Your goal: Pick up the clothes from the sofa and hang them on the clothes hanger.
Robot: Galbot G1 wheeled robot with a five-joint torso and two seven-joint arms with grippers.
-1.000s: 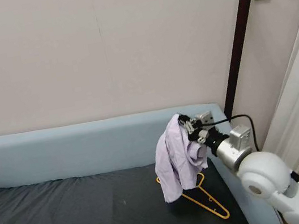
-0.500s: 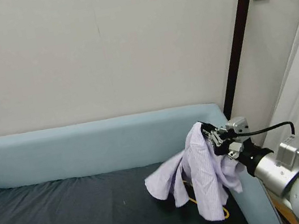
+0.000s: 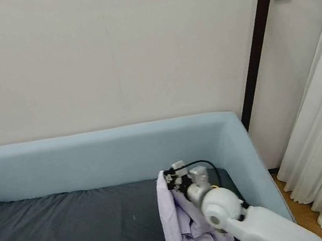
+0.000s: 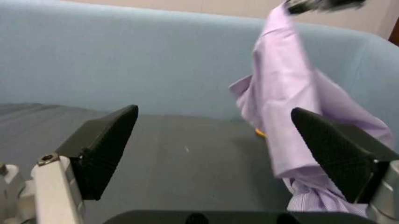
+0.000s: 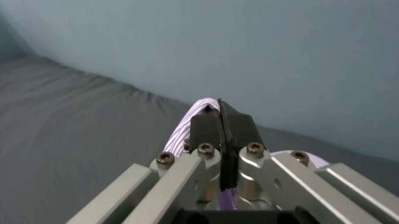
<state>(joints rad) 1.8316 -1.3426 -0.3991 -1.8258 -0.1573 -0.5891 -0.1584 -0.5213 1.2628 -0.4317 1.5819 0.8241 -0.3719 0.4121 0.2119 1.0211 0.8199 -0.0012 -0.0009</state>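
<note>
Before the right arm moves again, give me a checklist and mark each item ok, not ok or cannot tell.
1. Grip: ok. The right gripper is shut with lilac fabric of the shirt pinched between its jaws.
2. Shirt clear of the sofa seat: not ok. The shirt's lower folds look bunched on the dark cushion.
3. Left gripper free: ok. It is open, empty and low over the seat, apart from the shirt.
4. Yellow hanger clear of the shirt: cannot tell. A yellow sliver peeks out from behind the cloth and the rest is hidden.
5. Shirt spread for hanging: not ok. It hangs crumpled from one pinch point.
</note>
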